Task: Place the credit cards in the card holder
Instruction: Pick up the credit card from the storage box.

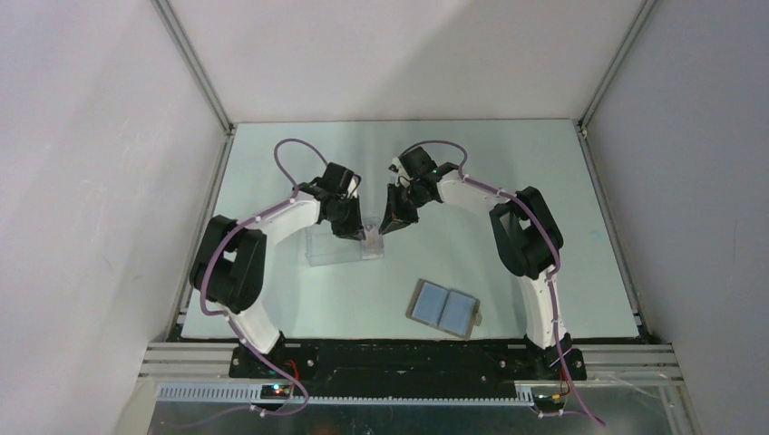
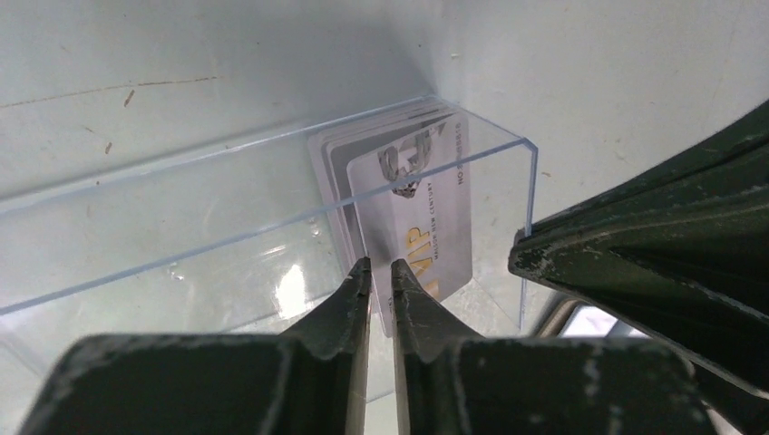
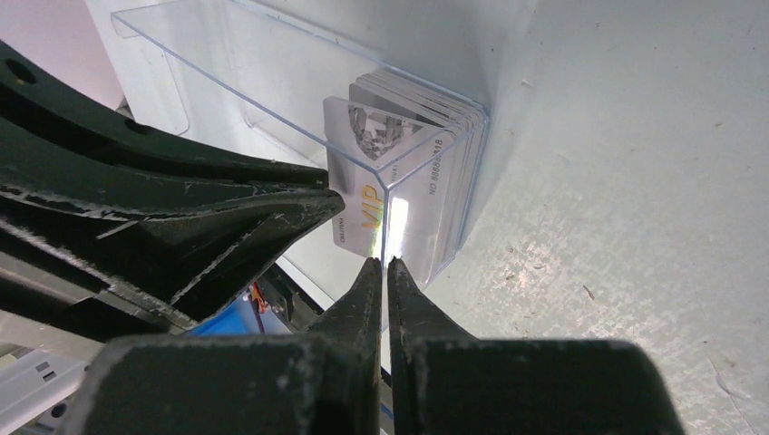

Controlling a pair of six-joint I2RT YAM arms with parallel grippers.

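Note:
Several credit cards (image 2: 419,204) lie flat in a stack at one end of a clear plastic box (image 1: 343,246). The top card is pale with gold "VIP" print and also shows in the right wrist view (image 3: 367,172). My left gripper (image 2: 379,265) reaches into the box and is slightly open at a long edge of this top card. My right gripper (image 3: 378,263) is shut on the box's end wall (image 3: 387,217), just beside the cards. In the top view the left gripper (image 1: 366,237) and right gripper (image 1: 388,227) meet at the box's right end. The card holder (image 1: 443,308) lies open near the front, blue lining up.
The other fingers (image 2: 635,263) of my right arm crowd the right side of the left wrist view. White walls enclose the table (image 1: 508,172) on three sides. The arm bases stand along the near edge.

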